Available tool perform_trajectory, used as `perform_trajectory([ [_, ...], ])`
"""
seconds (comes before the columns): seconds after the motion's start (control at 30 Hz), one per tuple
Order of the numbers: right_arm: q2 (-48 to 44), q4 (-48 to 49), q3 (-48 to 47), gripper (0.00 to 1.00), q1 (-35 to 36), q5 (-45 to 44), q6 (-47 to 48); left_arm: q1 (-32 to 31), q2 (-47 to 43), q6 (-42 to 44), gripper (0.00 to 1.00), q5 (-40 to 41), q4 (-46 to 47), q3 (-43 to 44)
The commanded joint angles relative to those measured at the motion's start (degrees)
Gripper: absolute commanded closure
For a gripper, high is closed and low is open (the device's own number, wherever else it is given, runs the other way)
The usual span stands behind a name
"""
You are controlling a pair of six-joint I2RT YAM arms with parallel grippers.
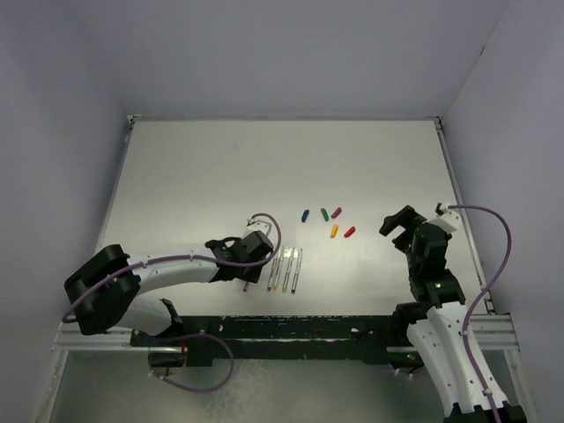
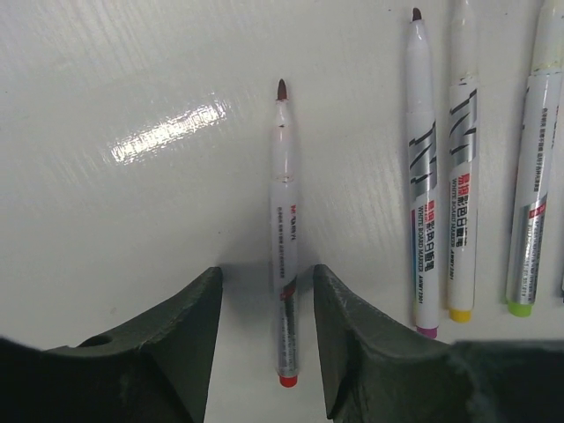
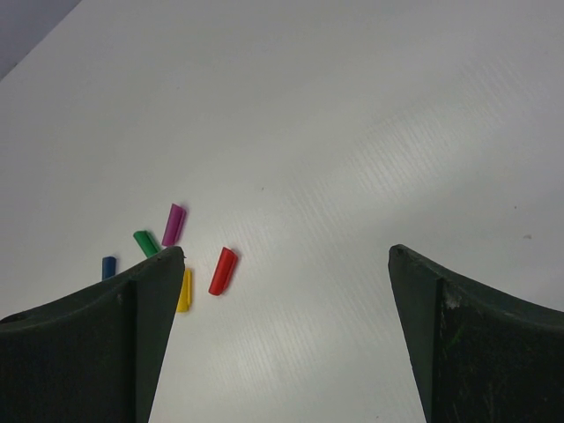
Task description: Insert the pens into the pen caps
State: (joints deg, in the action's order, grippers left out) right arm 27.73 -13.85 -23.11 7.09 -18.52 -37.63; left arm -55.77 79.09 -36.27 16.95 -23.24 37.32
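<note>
A pen (image 2: 284, 247) with a red end and a dark red tip lies on the white table between the fingers of my left gripper (image 2: 267, 273). The jaws are open, with a gap on each side and the right finger closer. Three more pens (image 2: 423, 176) lie side by side to its right, with purple, yellow and green ends. From above, the left gripper (image 1: 249, 263) sits low at the left of the pen row (image 1: 285, 271). The pen caps lie loose: blue (image 1: 305, 214), green (image 1: 324, 213), purple (image 1: 337, 212), yellow (image 1: 334, 231), red (image 1: 350, 232). My right gripper (image 3: 286, 256) hangs open and empty, right of the red cap (image 3: 223, 270).
The table (image 1: 220, 167) is walled on the left, back and right. The right arm (image 1: 432, 264) stands near the table's right edge. A cable (image 1: 264, 220) loops above the left wrist.
</note>
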Motion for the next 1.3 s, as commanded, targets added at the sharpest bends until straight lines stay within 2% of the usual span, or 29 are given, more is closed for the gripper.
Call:
perform_trajectory([
  [0.0, 0.0, 0.5, -0.6, 0.00, -0.1, -0.2, -0.5, -0.9, 2.3, -2.0, 0.54, -0.5, -0.9, 0.8],
  [0.17, -0.3, -0.1, -0.8, 0.00, -0.1, -0.4, -0.4, -1.1, 4.1, -2.7, 0.57, -0.3, -1.6, 1.3],
  [0.37, -1.0, -0.9, -1.2, 0.00, -0.1, -0.6, 0.2, -1.1, 5.4, -6.1, 0.50, 0.7, -5.6, 1.4],
  [0.47, -0.9, -1.4, -1.8, 0.00, -0.1, -0.6, 0.1, -1.1, 5.1, -7.8, 0.51, 0.2, -7.2, 1.1],
  [0.73, -0.9, -1.7, -2.2, 0.00, -0.1, -0.5, -0.1, -1.2, 4.1, -9.2, 0.64, -3.0, -8.4, 0.4],
  [0.77, -1.0, -1.8, -2.3, 0.00, -0.1, -0.4, -0.1, -1.1, 4.0, -9.3, 0.68, -3.2, -8.9, 0.4],
  [0.87, -1.3, -2.0, -2.4, 0.00, -0.1, -0.5, -0.2, -1.2, 4.1, -9.4, 0.88, -4.1, -9.7, 0.5],
  [1.0, -1.9, -2.5, -2.7, 0.00, -0.1, -0.7, -0.2, -1.1, 4.4, -9.9, 1.00, -6.0, -10.0, 0.0],
  [1.2, -1.1, -3.3, -3.6, 0.03, -0.1, -0.6, 0.4, -1.2, 5.0, -10.2, 0.96, -7.1, -10.2, 0.0],
  [1.27, 0.0, -4.0, -4.5, 0.04, -0.1, -0.5, 0.4, -1.2, 5.8, -9.8, 0.99, -7.1, -10.5, 0.6],
])
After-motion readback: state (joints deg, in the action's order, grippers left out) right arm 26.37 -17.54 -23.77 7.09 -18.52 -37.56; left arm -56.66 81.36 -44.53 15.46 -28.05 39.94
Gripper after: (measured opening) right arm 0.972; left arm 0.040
